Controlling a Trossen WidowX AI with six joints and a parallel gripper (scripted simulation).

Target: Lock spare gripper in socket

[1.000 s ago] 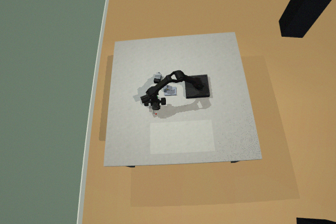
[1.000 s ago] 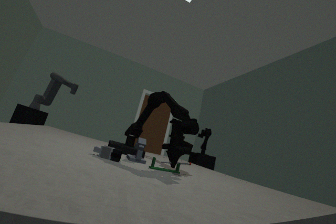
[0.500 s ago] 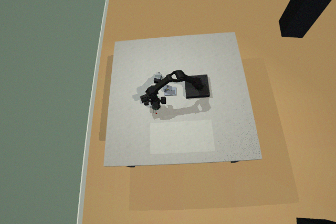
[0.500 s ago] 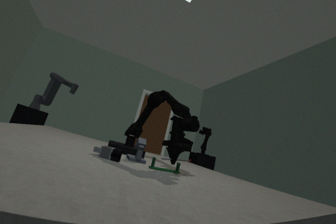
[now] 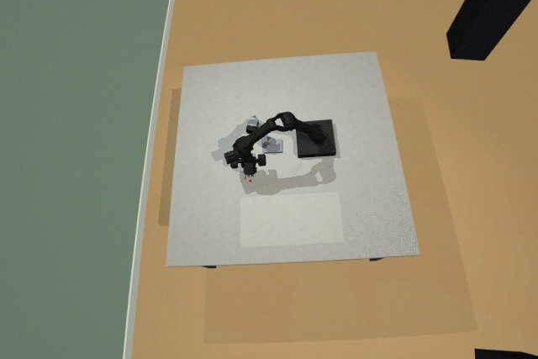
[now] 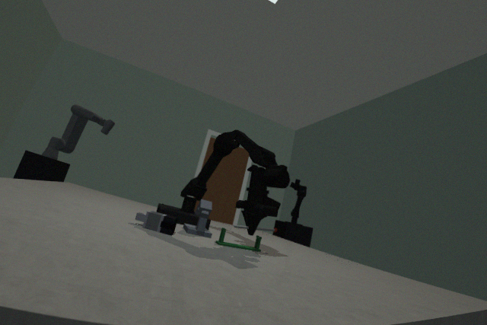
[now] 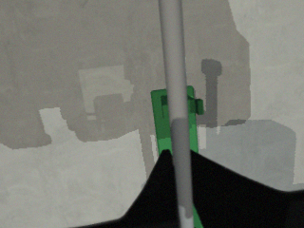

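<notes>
The grey lock pin [image 7: 173, 57] is between the fingertips of my gripper [image 7: 174, 155] [image 6: 251, 232], which is shut on it. The pin's red head [image 6: 275, 229] [image 5: 250, 180] sticks out to one side. The pin appears raised a little over the green cradle [image 6: 237, 246] [image 7: 161, 114], with its two upright posts. The blue-grey mount [image 5: 272, 145] [image 6: 203, 217] stands on the table with no pin visible in it; its socket is too small to make out. The spare gripper [image 5: 252, 122] [image 6: 154, 221], grey with a black end, lies on the table beside the mount.
My arm's dark base slab [image 5: 306, 148] is right of the mount in the top view. A pale rectangle [image 5: 291, 220] lies near the table's front. Other robots stand on black pedestals [image 6: 41, 167] [image 6: 294, 234] beyond the table.
</notes>
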